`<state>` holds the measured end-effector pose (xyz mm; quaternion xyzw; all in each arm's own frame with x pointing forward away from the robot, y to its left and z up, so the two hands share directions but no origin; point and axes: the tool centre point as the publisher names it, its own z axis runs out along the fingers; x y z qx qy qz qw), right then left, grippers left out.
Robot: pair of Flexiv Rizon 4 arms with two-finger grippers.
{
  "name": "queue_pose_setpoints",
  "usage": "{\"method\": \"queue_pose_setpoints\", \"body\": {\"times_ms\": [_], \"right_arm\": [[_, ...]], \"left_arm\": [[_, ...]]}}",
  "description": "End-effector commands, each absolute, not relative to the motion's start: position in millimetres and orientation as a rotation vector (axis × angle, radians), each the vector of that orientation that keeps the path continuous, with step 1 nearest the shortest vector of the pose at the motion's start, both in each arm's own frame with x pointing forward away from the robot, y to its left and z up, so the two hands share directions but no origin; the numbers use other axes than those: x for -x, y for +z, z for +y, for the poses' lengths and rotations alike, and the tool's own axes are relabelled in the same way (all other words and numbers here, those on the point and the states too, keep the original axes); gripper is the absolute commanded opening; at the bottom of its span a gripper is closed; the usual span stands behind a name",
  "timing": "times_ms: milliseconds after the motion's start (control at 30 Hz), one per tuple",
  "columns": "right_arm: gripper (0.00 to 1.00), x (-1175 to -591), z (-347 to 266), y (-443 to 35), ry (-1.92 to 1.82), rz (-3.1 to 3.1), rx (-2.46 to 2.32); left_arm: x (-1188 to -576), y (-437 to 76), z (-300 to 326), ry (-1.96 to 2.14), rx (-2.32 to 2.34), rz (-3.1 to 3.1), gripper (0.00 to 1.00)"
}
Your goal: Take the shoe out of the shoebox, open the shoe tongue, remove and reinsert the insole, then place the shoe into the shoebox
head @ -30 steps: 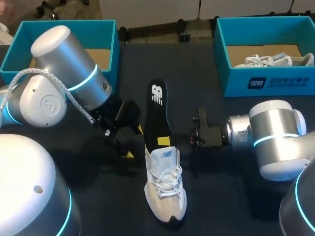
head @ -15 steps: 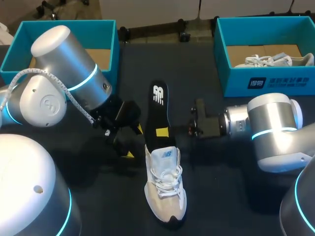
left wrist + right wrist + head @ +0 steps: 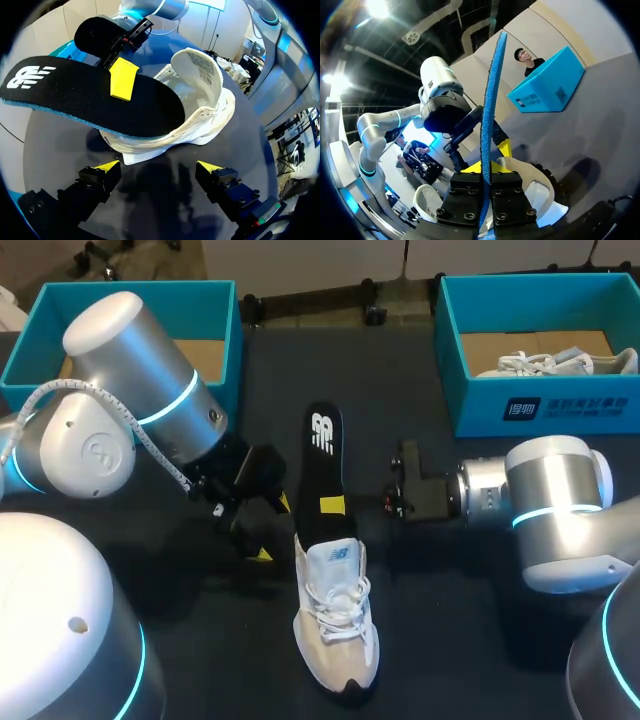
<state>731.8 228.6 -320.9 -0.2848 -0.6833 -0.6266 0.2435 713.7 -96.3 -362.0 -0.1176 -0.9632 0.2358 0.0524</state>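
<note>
A white shoe [image 3: 336, 618] lies on the dark table with its toe toward me. A black insole [image 3: 322, 465] with a blue underside sticks out of the shoe's heel opening and slants away from it. My right gripper [image 3: 333, 506] comes in from the right and is shut on the insole's middle. In the right wrist view the insole [image 3: 490, 115] stands edge-on between the right gripper's [image 3: 485, 174] fingers. My left gripper [image 3: 159, 167] is open, low beside the shoe [image 3: 205, 107] and under the insole [image 3: 85, 97], touching neither. In the head view the left gripper [image 3: 272, 528] sits left of the shoe's heel.
A blue shoebox [image 3: 215, 315] with a cardboard floor stands at the back left. Another blue shoebox [image 3: 540, 405] at the back right holds a second white shoe [image 3: 555, 362]. My big arm housings fill the near left and right.
My right gripper has closed tighter on the insole and moved slightly away from me along it. The left arm and the shoe have not moved.
</note>
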Motion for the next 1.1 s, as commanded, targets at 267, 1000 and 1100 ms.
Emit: {"method": "queue_pose_setpoints", "body": {"times_ms": [267, 1000, 1100], "right_arm": [[0.00, -718.5, 226.6, -335.4, -1.694, -1.854, 0.802], [0.00, -682.3, 228.5, -358.2, -1.640, -1.813, 0.855], [0.00, -682.6, 229.7, -350.8, -1.648, -1.830, 0.845]], "left_arm": [[-712.7, -362.4, -95.9, 0.717, 0.358, -2.931, 1.00], [-712.7, -362.4, -95.9, 0.717, 0.358, -2.931, 1.00], [-712.7, -362.4, -95.9, 0.717, 0.358, -2.931, 1.00]]}}
